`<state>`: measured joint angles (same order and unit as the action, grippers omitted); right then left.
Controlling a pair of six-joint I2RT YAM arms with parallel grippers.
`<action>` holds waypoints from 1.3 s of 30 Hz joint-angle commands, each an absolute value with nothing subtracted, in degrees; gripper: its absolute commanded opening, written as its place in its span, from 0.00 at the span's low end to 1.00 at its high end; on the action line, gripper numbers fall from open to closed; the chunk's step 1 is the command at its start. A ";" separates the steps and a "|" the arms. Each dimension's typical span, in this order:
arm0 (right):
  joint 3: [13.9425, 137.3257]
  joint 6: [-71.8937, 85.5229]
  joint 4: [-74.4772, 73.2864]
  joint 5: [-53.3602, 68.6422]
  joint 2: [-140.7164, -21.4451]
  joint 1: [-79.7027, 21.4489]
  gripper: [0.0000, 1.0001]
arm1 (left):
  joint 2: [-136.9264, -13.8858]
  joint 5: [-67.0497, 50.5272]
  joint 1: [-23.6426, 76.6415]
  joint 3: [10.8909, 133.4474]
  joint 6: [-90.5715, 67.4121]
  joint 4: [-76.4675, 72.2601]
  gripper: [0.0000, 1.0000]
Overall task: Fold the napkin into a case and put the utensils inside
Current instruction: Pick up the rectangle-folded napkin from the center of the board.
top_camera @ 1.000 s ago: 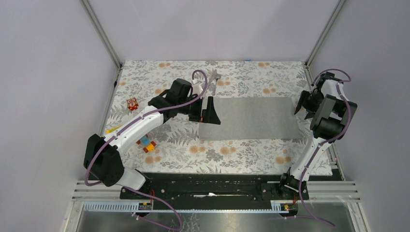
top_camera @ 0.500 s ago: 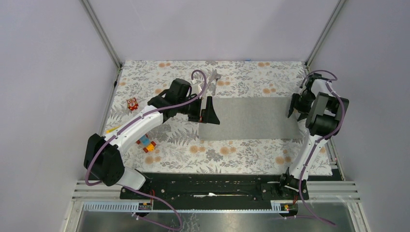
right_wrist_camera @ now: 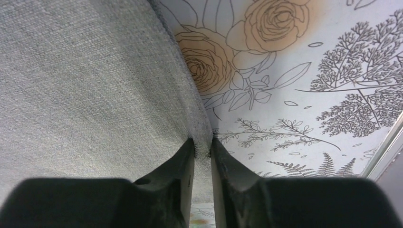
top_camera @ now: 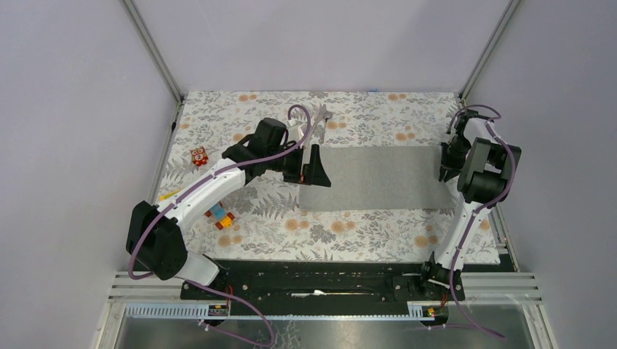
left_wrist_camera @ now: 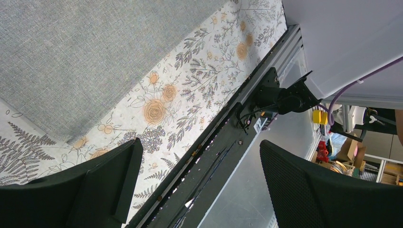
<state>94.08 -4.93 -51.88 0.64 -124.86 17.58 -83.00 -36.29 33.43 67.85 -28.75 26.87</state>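
Observation:
The grey napkin (top_camera: 378,178) lies flat and unfolded on the floral tablecloth (top_camera: 240,131). My right gripper (top_camera: 445,164) sits at its right edge. In the right wrist view the right gripper (right_wrist_camera: 203,145) has its jaws nearly together, pinching the hem of the napkin (right_wrist_camera: 85,71). My left gripper (top_camera: 317,169) hovers at the napkin's left edge. In the left wrist view the left gripper (left_wrist_camera: 200,142) stands wide open and empty, with the napkin (left_wrist_camera: 81,52) beyond it. The slim silver utensils (top_camera: 322,115) lie at the far side of the cloth. No case shows.
Small colourful toy blocks lie on the left: one red (top_camera: 198,156), a cluster (top_camera: 222,217) by the left arm, a yellow piece (top_camera: 169,195). The black base rail (top_camera: 313,280) runs along the near edge. Metal frame posts (top_camera: 153,51) and walls bound the table.
My right gripper moved left and down onto the napkin's right edge and closed on the hem. The left arm stayed still and open.

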 commanded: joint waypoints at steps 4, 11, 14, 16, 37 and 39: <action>92.18 -7.55 -50.09 0.44 -131.80 14.18 0.12 | -82.51 -38.23 32.87 67.76 -27.86 24.40 0.99; 89.88 -7.17 -46.89 -11.86 -126.58 13.36 0.00 | -82.71 -38.12 32.78 67.63 -27.86 24.43 0.99; 88.07 -7.45 -46.08 -19.53 -122.88 13.89 0.00 | -82.77 -38.29 32.74 67.64 -27.92 24.41 0.99; 86.59 -7.00 -44.97 -23.71 -120.71 14.49 0.00 | -82.85 -38.61 32.64 67.67 -28.03 24.39 0.99; 83.34 -2.83 -45.13 -19.63 -108.56 1.79 0.00 | -83.38 -40.50 31.94 66.99 -28.98 23.20 0.99; 83.97 -0.81 -45.60 -17.60 -109.24 -2.38 0.00 | -83.32 -40.51 31.75 66.99 -28.97 23.20 0.99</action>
<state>84.25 -4.91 -43.09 -22.72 -109.97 4.34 -83.44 -38.83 32.25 67.33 -28.97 25.91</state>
